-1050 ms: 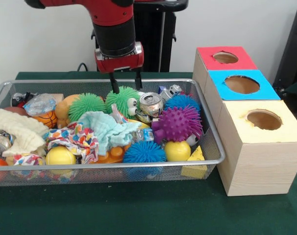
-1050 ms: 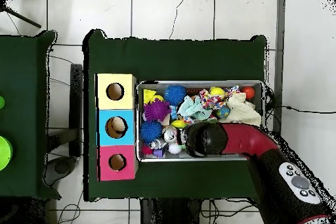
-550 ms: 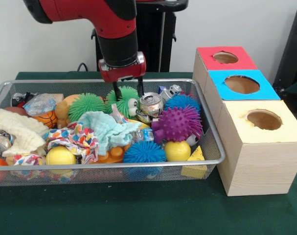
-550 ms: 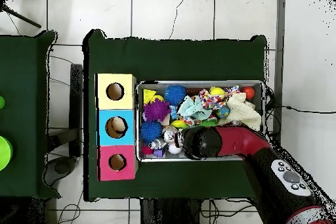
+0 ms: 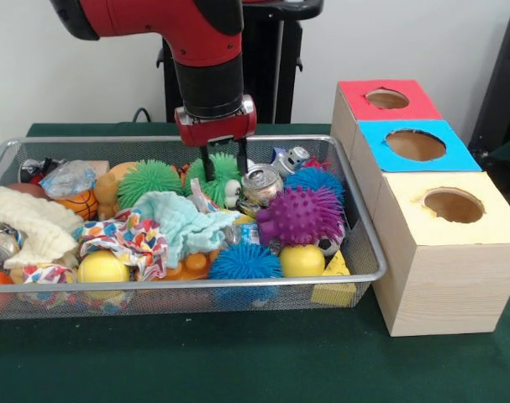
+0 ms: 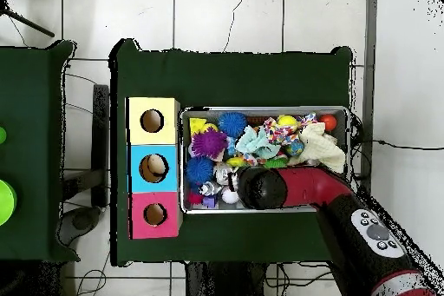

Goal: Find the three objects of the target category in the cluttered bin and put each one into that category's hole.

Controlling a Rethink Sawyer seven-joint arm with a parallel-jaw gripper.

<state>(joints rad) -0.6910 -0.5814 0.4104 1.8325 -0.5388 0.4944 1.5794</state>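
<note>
A wire mesh bin (image 5: 238,283) holds a jumble of toys, cloths and cans. My gripper (image 5: 224,164) has come down into its back middle. It is open, with one finger over the middle of a green spiky ball (image 5: 223,180) and the other at its right edge. Right beside that ball are a crushed can (image 5: 260,183) and a purple spiky ball (image 5: 301,216). A second green spiky ball (image 5: 149,180) lies to the left. Three boxes with round holes stand right of the bin: red (image 5: 355,91), blue (image 5: 372,134) and yellow (image 5: 406,189). In the overhead view the arm (image 6: 264,187) hides the gripper.
Also in the bin are blue spiky balls (image 5: 244,261), yellow balls (image 5: 103,267), a teal cloth (image 5: 183,220), a white cloth (image 5: 32,220), a patterned cloth (image 5: 133,238) and a mini basketball (image 5: 78,202). Green cloth covers the table (image 5: 238,361).
The gripper has dropped lower into the bin and shifted slightly right, its left finger now over the green spiky ball and its right finger between the ball and the can. The can and the purple ball have shifted a little.
</note>
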